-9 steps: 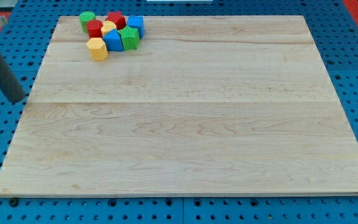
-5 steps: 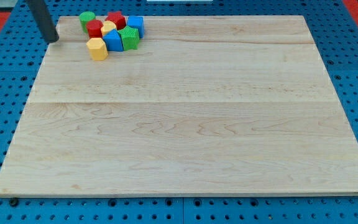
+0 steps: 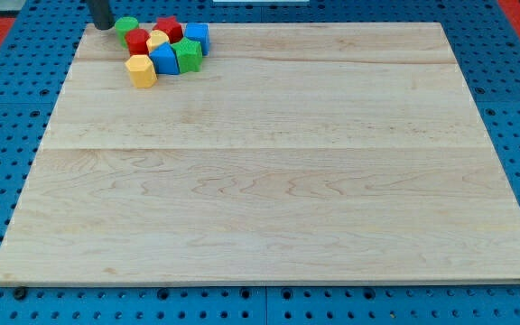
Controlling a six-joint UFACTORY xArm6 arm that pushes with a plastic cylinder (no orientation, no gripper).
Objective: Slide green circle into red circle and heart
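The arm carries no hand, so no open or clamped state applies; it ends in a rod.

The near and middle parts of the table carry nothing. All 8 blocks form 1 cluster at the far left corner. Nearest in the cluster is the yellow hexagon block. Behind it lie the blue block and the green star-like block. Further back sit the red circle, the yellow heart, a second blue block and a dark red block.

The green circle stands at the far left of the cluster, touching or just beside the red circle. My tip rests just left of the green circle, near the far edge.

Procedure:
1. Push toward the right and slightly nearward, through the green circle's centre.
2. Keep the stroke short; the gap appears nearly closed.

Obstruction: the red circle lies between the green circle and the heart. A long push is likely to scatter the cluster.
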